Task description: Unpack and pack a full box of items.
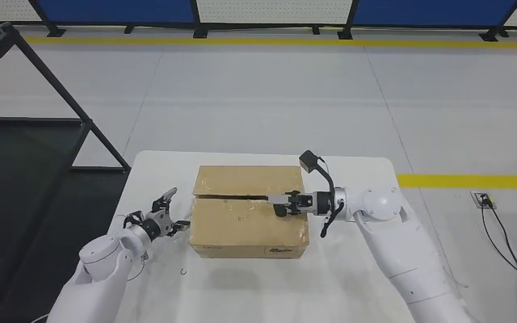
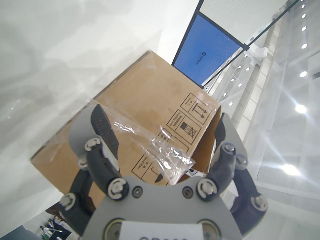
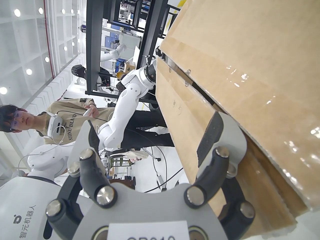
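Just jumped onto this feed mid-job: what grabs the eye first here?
The brown cardboard box in the middle of the white table draws the eye first, its top flaps down with a dark gap along the seam. The right gripper sits over that seam, fingers open, one at the flap edge. The left gripper is open at the box's end, by crumpled clear tape.

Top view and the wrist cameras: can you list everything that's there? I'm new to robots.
Table: one, white, in front of the robot.
Box: one, brown cardboard, middle of the table, flaps down.
Tape: clear, crumpled strip on the box's side.
Panels: two, blue, at the far wall.
Frame: one, black, left of the table.
Left gripper: one, grey and black, open, beside the box's end.
Right gripper: one, grey and black, open, over the box's top seam.
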Controlling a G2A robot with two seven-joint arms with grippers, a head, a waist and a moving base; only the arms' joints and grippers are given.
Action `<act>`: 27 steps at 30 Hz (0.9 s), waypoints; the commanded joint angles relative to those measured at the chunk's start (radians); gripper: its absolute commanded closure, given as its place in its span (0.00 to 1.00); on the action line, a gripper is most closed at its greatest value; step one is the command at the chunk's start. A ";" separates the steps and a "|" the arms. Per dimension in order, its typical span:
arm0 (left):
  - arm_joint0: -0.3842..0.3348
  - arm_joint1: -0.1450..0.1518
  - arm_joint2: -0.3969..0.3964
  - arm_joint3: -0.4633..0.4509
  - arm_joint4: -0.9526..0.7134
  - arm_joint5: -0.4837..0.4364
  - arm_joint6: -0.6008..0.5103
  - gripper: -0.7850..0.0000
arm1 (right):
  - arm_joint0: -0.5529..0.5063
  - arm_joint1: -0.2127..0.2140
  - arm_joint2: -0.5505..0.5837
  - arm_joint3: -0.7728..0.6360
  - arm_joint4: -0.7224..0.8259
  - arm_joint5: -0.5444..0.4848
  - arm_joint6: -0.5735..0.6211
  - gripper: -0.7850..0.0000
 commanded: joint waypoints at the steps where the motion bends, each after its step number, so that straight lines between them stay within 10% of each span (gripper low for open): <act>1: -0.019 -0.008 0.007 0.017 -0.032 -0.010 0.044 0.00 | 0.000 0.002 -0.002 -0.003 0.001 0.001 -0.001 0.00; 27: 0.033 -0.054 -0.119 -0.119 -0.221 -0.414 0.408 0.00 | 0.028 0.010 -0.055 0.007 0.004 0.017 -0.006 0.00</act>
